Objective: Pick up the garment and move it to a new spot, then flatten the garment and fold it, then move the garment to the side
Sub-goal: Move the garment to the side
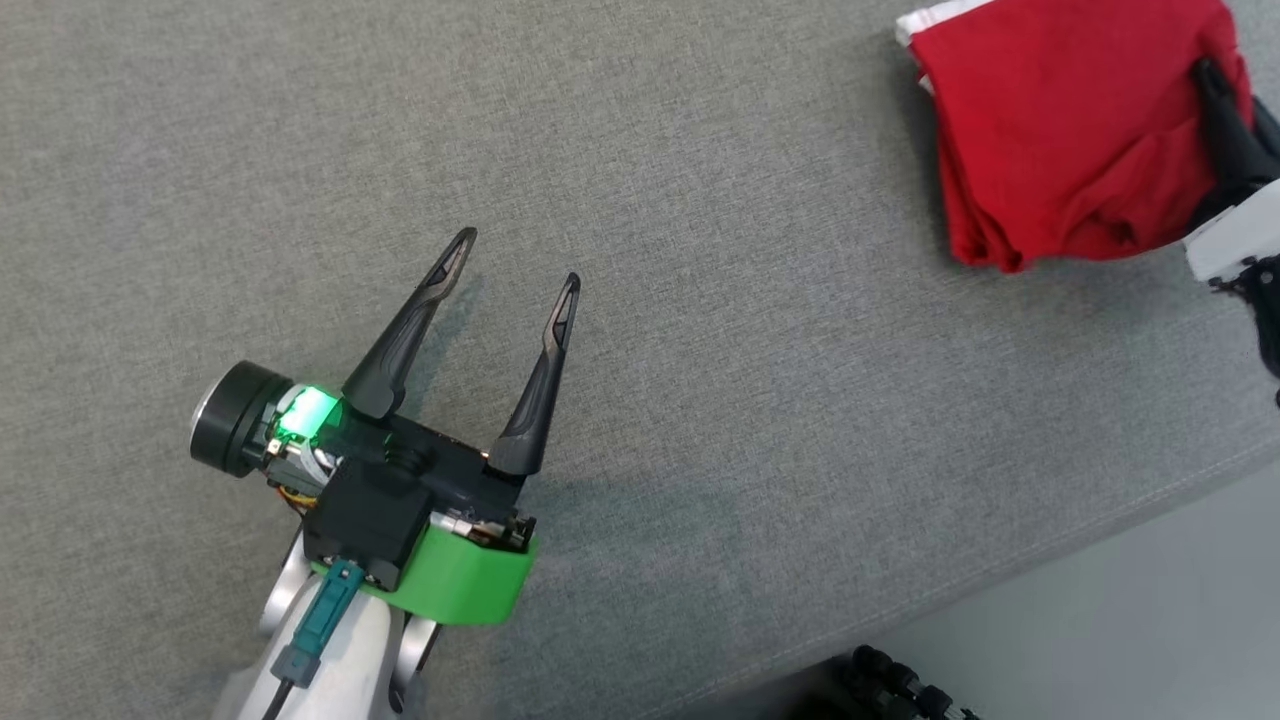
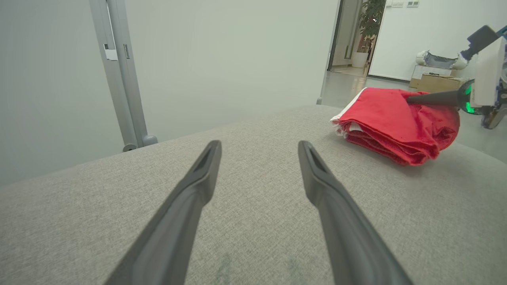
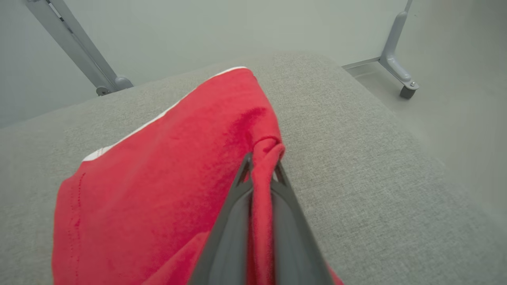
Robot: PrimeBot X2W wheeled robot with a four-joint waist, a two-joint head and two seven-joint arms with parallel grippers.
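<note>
The red garment (image 1: 1060,130) lies as a folded, layered bundle at the far right of the grey fabric-covered worktop (image 1: 700,420). A strip of white trim shows along its far edge. The right gripper (image 3: 262,168) is clenched on it: in the right wrist view a ridge of red cloth stands pinched between the two dark fingers, near the bundle's right-hand side. Gripping an edge rather than the middle looks meant for dragging or lifting the whole stack sideways without unfolding it. That fits the last step, moving the folded garment aside. The left gripper (image 1: 518,262) hangs released over bare worktop, well apart from the garment, fingers spread and holding nothing. It seems parked there to leave the one-handed move unhindered. The bundle sits near the worktop's edge, so an overshoot could tip it off toward the floor (image 1: 1150,620).
</note>
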